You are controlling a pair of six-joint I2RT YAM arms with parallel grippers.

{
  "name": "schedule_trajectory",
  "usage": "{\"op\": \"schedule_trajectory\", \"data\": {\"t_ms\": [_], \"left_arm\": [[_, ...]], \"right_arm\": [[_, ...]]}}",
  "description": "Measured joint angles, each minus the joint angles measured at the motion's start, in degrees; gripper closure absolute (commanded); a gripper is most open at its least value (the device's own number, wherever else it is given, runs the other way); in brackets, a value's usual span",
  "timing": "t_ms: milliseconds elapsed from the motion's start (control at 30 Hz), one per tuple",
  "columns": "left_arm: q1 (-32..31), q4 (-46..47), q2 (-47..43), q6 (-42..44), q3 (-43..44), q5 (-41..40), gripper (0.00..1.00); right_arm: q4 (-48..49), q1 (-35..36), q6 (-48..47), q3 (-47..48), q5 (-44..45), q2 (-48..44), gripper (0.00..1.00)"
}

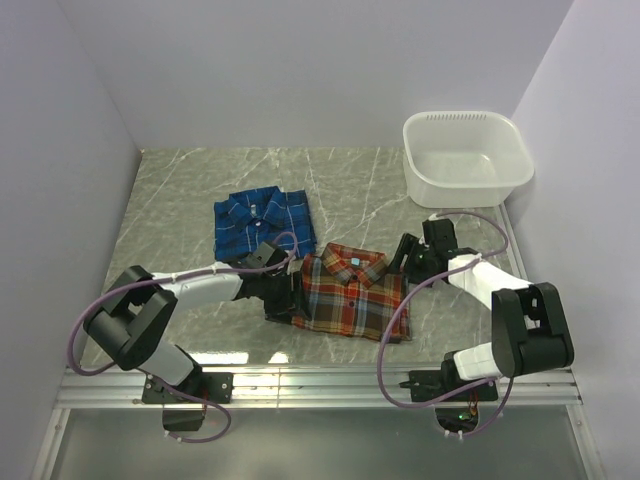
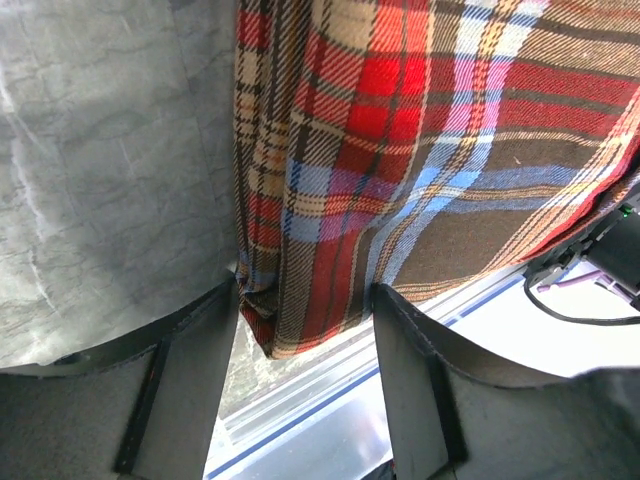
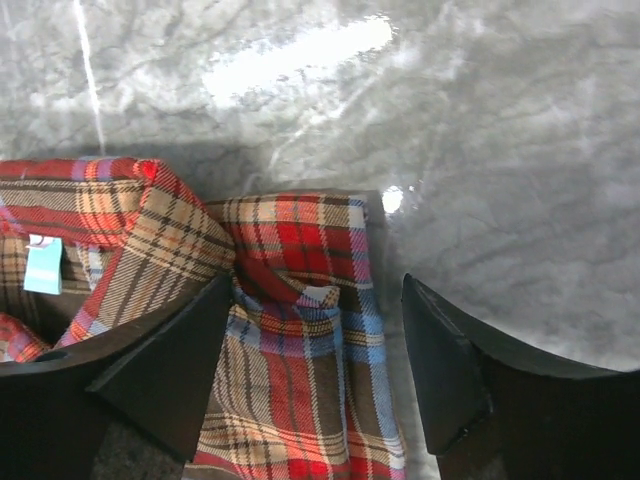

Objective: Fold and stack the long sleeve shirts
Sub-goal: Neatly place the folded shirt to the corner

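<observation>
Because the red shirt [image 1: 352, 292] is limp, light flannel likely to sag when lifted, its folded edges, lying between the spread fingers of left gripper [image 2: 305, 300] and right gripper [image 3: 318, 290], look the best holds.

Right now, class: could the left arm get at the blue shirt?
Probably yes: the blue shirt lies just beyond the open left fingers, nothing between, though they straddle the red-orange shirt's edge.

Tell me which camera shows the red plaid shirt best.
Top external: the whole folded red plaid shirt lies in view. Left wrist shows only a corner; right wrist only the collar and one edge.
</observation>
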Motion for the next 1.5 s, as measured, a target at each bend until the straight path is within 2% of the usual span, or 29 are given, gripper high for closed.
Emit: {"op": "schedule_trajectory", "data": {"t_ms": [133,167,233,267,333,367,433,467,533,567,600,867,1067,1233,1500], "left_arm": [[0.0,0.6,0.7,-0.1,0.0,0.9,0.42],[0.0,0.8,0.9,-0.2,0.0,1.0,0.46],[0.0,0.8,1.2,-0.2,0.0,1.0,0.52],[0.0,0.9,1.4,-0.2,0.0,1.1,0.59],[0.0,1.0,1.8,-0.4,0.0,0.9,0.65],[0.0,1.0,2.1,-0.5,-0.1,0.9,0.75],[0.0,1.3,2.4,-0.6,-0.2,0.8,0.84],[-0.1,1.4,2.5,-0.6,-0.2,0.9,0.92],[-0.1,1.5,2.4,-0.6,-0.2,0.9,0.97],[-0.1,1.5,2.4,-0.5,-0.2,0.9,0.99],[-0.1,1.5,2.3,-0.5,-0.1,0.9,0.99],[-1.0,-3.0,-1.5,0.7,1.2,-3.3,0.99],[-1.2,-8.6,-8.4,2.3,8.2,-10.2,1.00],[-1.2,-12.1,-11.1,4.1,16.7,-16.5,0.99],[-0.4,-17.0,-11.2,6.3,25.5,-25.6,0.99]], "right_arm": [[0.7,0.5,0.0,0.6,-1.4,1.3,0.30],[1.0,0.8,0.0,0.9,-1.7,1.8,0.32],[1.5,1.2,-0.1,1.3,-2.3,2.7,0.42],[1.8,1.4,0.0,1.4,-2.6,3.1,0.45],[2.0,1.6,-0.1,1.4,-2.9,3.5,0.55],[1.9,1.7,0.0,1.4,-3.0,3.6,0.65],[1.5,1.9,-0.1,1.2,-3.0,3.7,0.76],[1.3,2.0,-0.1,0.9,-3.1,3.6,0.84],[0.9,2.3,-0.2,0.7,-3.1,3.4,0.90],[0.6,2.6,-0.3,0.6,-3.1,3.0,0.97],[0.2,2.8,-0.4,0.6,-2.8,2.5,1.00],[-5.2,8.1,-1.6,3.4,2.9,-5.1,1.00],[-9.0,11.3,-3.5,14.3,7.5,-10.7,1.00],[-10.1,12.3,-6.6,26.0,9.6,-9.9,1.00],[-10.6,14.7,-10.0,40.7,9.8,-1.7,1.00]]}}
